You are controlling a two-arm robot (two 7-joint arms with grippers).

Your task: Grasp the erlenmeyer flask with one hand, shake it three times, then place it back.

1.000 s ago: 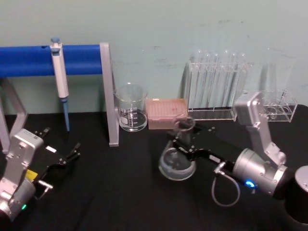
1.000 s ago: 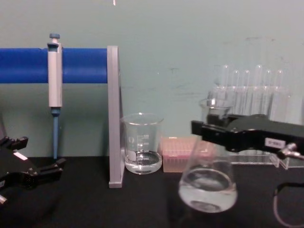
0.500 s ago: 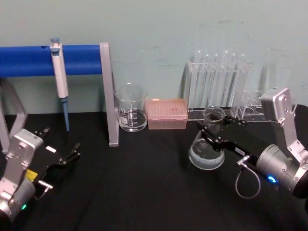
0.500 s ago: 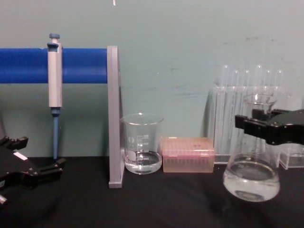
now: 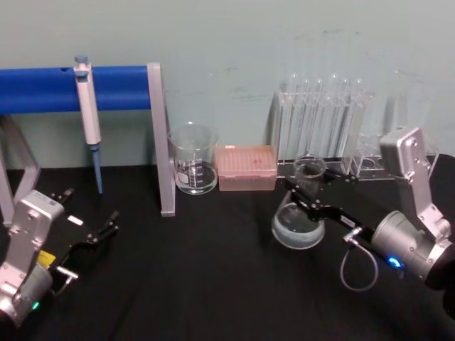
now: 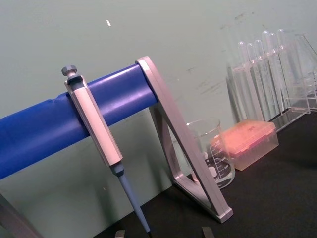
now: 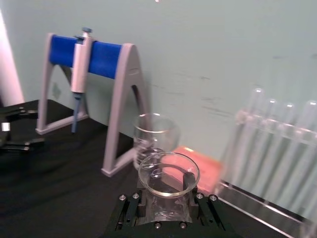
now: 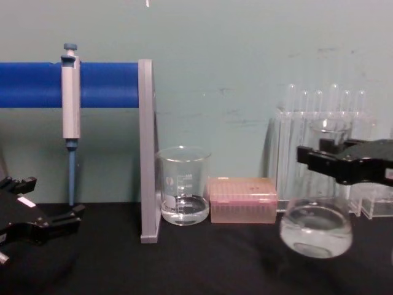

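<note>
Here the right gripper (image 5: 310, 193) has its jaws clamped on the neck of the erlenmeyer flask (image 8: 316, 228), which hangs clear of the black bench (image 5: 199, 284), right of centre, in front of the test-tube rack (image 5: 320, 121). It looks mid-shake. The next move calls for a firm grip through each swing, then a level set-down. The left gripper (image 5: 89, 211) rests at the near left, jaws apart.

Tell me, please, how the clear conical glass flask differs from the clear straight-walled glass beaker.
The conical glass flask narrows to a neck; the straight-walled glass beaker keeps one width. The right tool grips the flask's neck; the beaker stands untouched. Both hold some clear liquid.
</note>
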